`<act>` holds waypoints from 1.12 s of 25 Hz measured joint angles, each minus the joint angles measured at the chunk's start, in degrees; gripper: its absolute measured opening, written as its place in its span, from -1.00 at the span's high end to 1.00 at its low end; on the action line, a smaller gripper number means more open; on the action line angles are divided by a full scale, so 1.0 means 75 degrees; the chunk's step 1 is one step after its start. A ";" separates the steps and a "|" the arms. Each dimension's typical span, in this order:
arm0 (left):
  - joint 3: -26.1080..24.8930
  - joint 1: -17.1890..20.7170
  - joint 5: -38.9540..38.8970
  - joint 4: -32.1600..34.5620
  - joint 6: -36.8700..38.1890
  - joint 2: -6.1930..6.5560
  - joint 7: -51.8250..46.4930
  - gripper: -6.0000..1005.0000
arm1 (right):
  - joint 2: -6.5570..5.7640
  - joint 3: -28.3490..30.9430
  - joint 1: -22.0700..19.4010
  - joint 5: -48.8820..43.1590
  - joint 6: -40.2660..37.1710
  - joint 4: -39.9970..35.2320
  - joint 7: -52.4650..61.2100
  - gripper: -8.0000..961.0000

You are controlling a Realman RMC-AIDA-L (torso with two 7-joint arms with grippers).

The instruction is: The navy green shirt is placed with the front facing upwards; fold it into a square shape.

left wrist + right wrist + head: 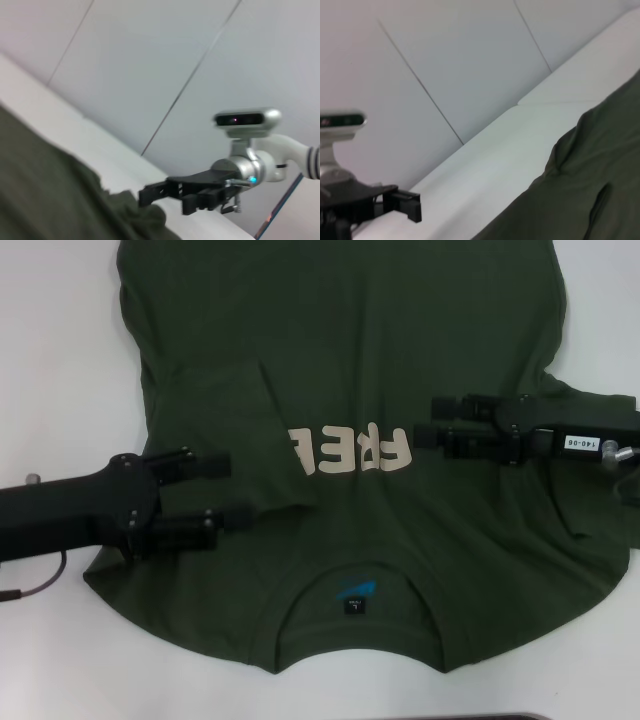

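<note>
**Both claws over a partly folded shirt**

Navy green shirt spread front up across the white worktop, filling most of the head view, collar toward the bottom edge with a small teal-and-black label inside it. Left sleeve side folded inward over the chest, covering the end of the cream lettering, of which only "FRE" reads, upside down. Fold edge running from upper centre down to just left of the letters.

Left claw at lower left of the head view, over the folded flap near its lower edge, fingers parted, nothing between them; contact with the cloth impossible to tell. Right claw at centre right, pointing inward, tips just beside the first letter, fingers likewise spread apart and holding nothing.

In the left wrist view, shirt fabric at lower left, with the right claw farther off above a rumpled edge. In the right wrist view, fabric at lower right, the left claw at lower left over the bare worktop.
</note>
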 joint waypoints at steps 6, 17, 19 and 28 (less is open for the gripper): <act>-0.0215 -0.0050 -0.0012 0.0393 0.0091 0.0046 0.0288 -0.68 | -0.0318 -0.0036 -0.0024 -0.0268 -0.0501 -0.0170 0.1137 -0.72; -0.0673 -0.0104 -0.0056 0.0396 0.0096 0.0021 -0.0129 -0.69 | -0.2150 0.1216 -0.0114 -0.1644 -0.1456 -0.0640 0.5421 -0.72; -0.0693 -0.0098 -0.0094 0.0408 0.0097 0.0008 -0.0127 -0.69 | -0.2192 0.1659 -0.0135 -0.2312 -0.1425 -0.0820 0.5744 -0.72; -0.0799 -0.0060 -0.0247 0.0559 0.0089 0.0009 -0.0120 -0.69 | -0.2194 0.2135 -0.0229 -0.3653 -0.1104 -0.0837 0.6230 -0.72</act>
